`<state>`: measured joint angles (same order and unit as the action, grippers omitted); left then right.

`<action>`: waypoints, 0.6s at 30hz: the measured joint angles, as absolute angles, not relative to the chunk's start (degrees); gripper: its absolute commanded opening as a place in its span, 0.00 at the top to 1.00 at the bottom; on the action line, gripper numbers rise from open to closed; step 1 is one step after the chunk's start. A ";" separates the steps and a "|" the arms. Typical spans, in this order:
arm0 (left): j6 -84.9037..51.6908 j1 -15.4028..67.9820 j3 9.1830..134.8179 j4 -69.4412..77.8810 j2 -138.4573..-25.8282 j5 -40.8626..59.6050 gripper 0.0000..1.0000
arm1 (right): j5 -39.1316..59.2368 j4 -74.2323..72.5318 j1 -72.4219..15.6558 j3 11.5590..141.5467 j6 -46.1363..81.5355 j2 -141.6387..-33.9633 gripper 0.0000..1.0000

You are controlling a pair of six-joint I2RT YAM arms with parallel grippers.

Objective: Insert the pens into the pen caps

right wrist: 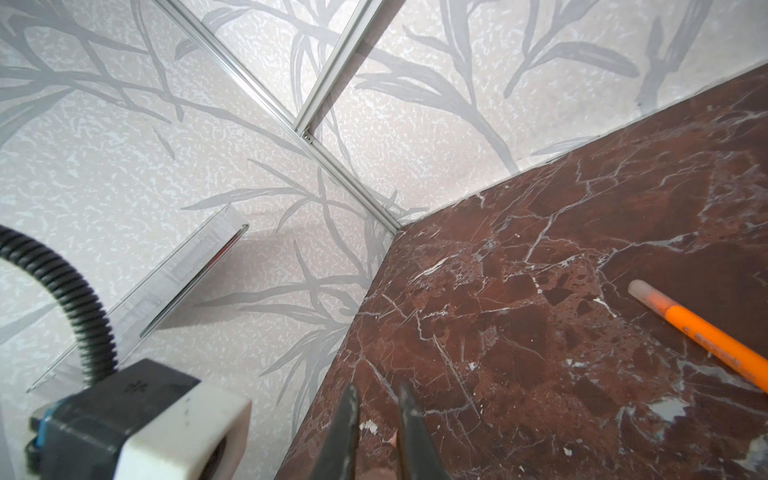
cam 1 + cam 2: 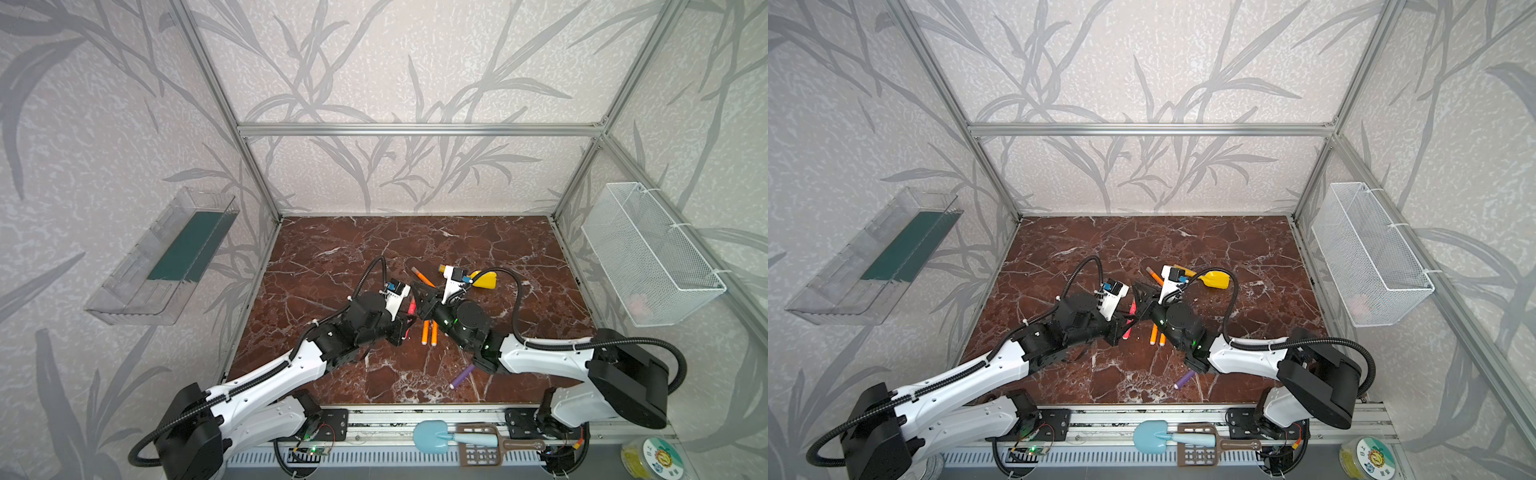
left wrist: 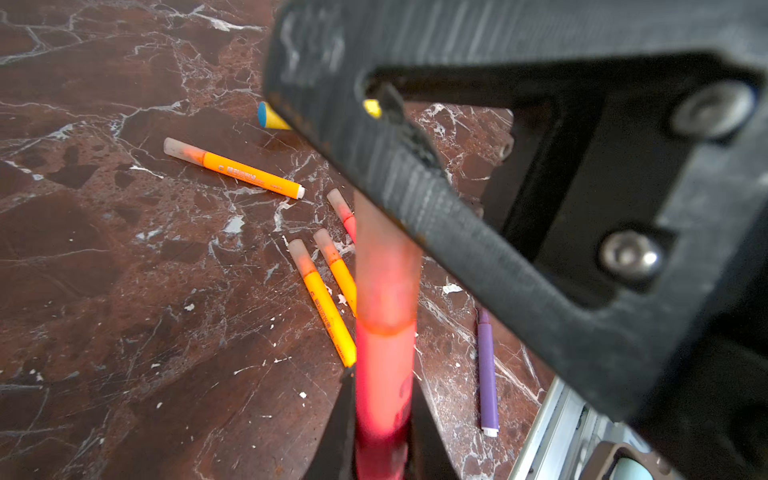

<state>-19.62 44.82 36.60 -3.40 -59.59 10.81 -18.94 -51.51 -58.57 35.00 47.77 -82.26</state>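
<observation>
Red pen [image 3: 384,374]: clamped between left gripper [image 3: 382,399] fingers, above table [image 3: 124,291].
Cap [image 3: 386,270]: over pen tip, pinched by right gripper [image 1: 377,388].
Risk: off-axis push likely jamming cap or slipping pen.
Purple pen [image 3: 487,374]: uncapped, on table.

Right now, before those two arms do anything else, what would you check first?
1. Left gripper shut on the red-pink pen: ok.
2. Right gripper shut on that pen's cap: ok.
3. Cap covers the tip: ok. Pushed fully home: cannot tell.
4. Three orange pens on the table capped: ok.
5. Purple pen capped: not ok, its tip looks bare.
</observation>
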 measured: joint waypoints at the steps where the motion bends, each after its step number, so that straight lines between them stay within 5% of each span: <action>1: -19.40 44.91 36.62 -3.53 -59.55 10.39 1.00 | -19.81 -50.33 -58.87 35.35 48.25 -82.08 1.00; 14: -17.61 45.32 37.15 -6.07 -58.37 12.58 1.00 | -25.87 -43.55 -62.30 36.58 47.75 -79.18 1.00; 18: -17.67 45.58 36.88 -5.28 -56.84 13.61 1.00 | -25.89 -42.89 -62.54 36.58 46.61 -77.38 0.86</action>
<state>-17.67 45.58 36.88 -5.28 -56.84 13.61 -25.89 -42.89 -62.54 36.58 46.61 -77.38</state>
